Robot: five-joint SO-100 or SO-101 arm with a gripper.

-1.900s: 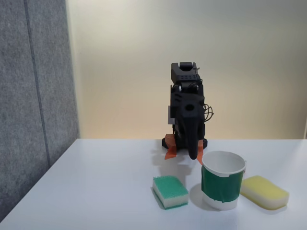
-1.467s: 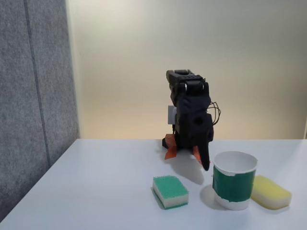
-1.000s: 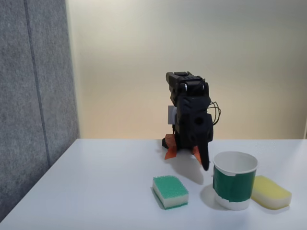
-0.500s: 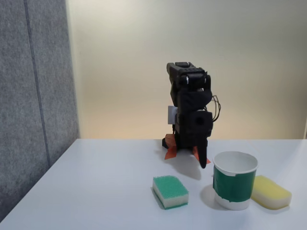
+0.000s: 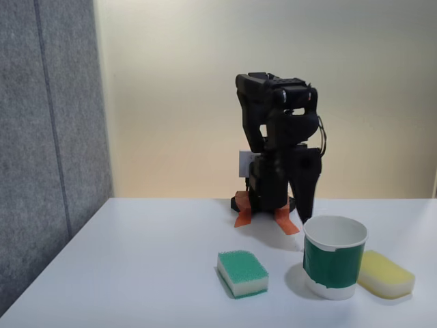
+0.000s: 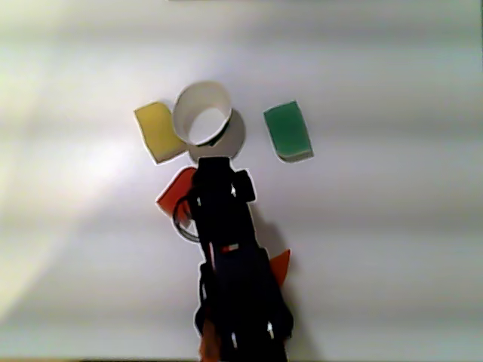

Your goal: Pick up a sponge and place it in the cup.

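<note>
The cup (image 5: 334, 265), white with a dark green band, stands upright and shows an empty white inside (image 6: 202, 113) in the other view. The sponge (image 6: 176, 196), red-topped, lies flat beside the arm and is partly hidden by it; in the fixed view it shows as a red-orange patch (image 5: 287, 223) behind the cup. My gripper (image 5: 305, 216) points down just behind the cup's rim, its fingers together with nothing between them. From above, my gripper (image 6: 213, 161) sits at the cup's near edge, just beside the sponge.
A green-topped white sponge (image 5: 242, 272) lies left of the cup in the fixed view. Touching the cup's right side is a yellow sponge (image 5: 386, 274). An orange flap (image 5: 242, 213) sticks out at the arm's base. A grey panel (image 5: 48, 137) bounds the left side.
The cup and yellow sponge shifted right in the fixed view at the start. Since then the arm has lifted and swung right, and the gripper now hangs behind the cup's rim.
</note>
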